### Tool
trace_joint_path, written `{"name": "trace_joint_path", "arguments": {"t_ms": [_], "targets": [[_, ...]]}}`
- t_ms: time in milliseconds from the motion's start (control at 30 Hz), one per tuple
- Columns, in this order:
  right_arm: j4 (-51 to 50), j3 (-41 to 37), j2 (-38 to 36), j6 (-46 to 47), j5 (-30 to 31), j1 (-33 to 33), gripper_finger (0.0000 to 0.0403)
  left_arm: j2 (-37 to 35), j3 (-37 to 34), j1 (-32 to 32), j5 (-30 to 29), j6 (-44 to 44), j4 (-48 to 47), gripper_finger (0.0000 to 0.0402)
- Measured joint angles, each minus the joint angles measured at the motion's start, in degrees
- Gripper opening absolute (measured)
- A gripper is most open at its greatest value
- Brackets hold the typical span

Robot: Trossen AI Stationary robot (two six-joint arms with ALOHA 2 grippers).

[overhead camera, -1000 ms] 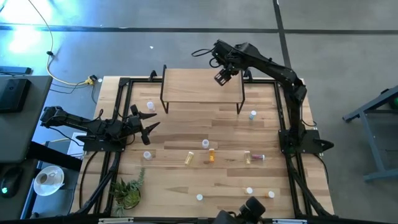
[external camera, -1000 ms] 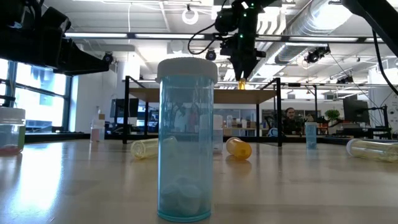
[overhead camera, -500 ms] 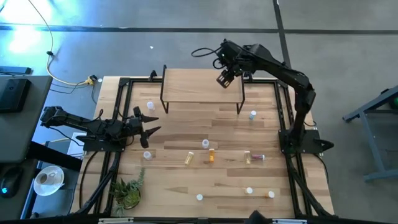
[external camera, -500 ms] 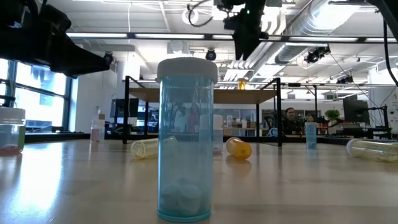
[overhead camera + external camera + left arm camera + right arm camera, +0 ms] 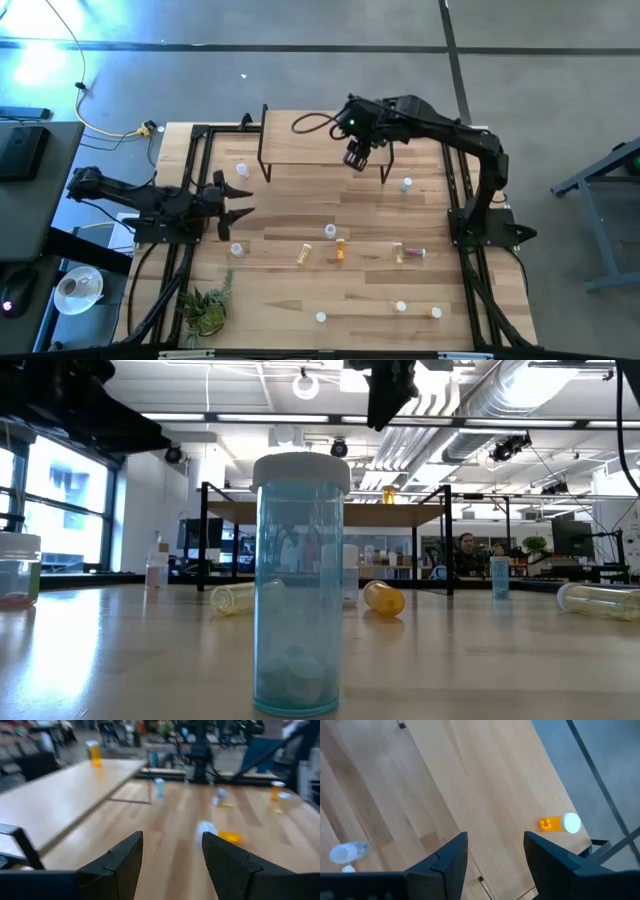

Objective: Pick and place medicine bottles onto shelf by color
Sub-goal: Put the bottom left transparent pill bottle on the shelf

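Grey floor (image 5: 560, 60); ceiling ducts (image 5: 520, 400); windows (image 5: 60, 510).

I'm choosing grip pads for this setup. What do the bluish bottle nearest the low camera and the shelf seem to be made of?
The bluish bottle looks like clear tinted plastic, smooth and glossy: the room shows through its wall and it carries highlights. Its cap is opaque white, likely plastic. The shelf has a pale board with visible grain, probably matte wood or a wood veneer, on thin black legs that look like metal.

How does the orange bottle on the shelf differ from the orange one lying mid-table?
The shelf bottle stands upright on the shelf, near a corner; the table bottle lies on its side on the table among other bottles. Both have orange bodies and white caps.
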Motion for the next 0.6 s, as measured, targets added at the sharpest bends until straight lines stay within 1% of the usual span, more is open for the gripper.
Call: {"name": "trace_joint_path", "arguments": {"t_ms": [167,267,400,600], "targets": [[-1.7,0.0,0.0,1.8,2.9,1.9,0.0183,0.6,5.7,-0.9,8.3,-10.1,-12.9,0.0195],[-2.1,0.0,0.0,2.7,3.7,2.2,0.0183,1.9,7.9,-1.7,13.4,-13.5,-17.6,0.0195],[-2.1,0.0,0.0,3.5,3.7,2.2,0.0183,4.1,9.5,-3.0,17.9,-15.7,-18.0,0.0195],[-2.1,0.0,0.0,4.3,3.7,2.1,0.0183,7.8,13.4,-4.9,22.4,-17.1,-18.0,0.0195]]}}
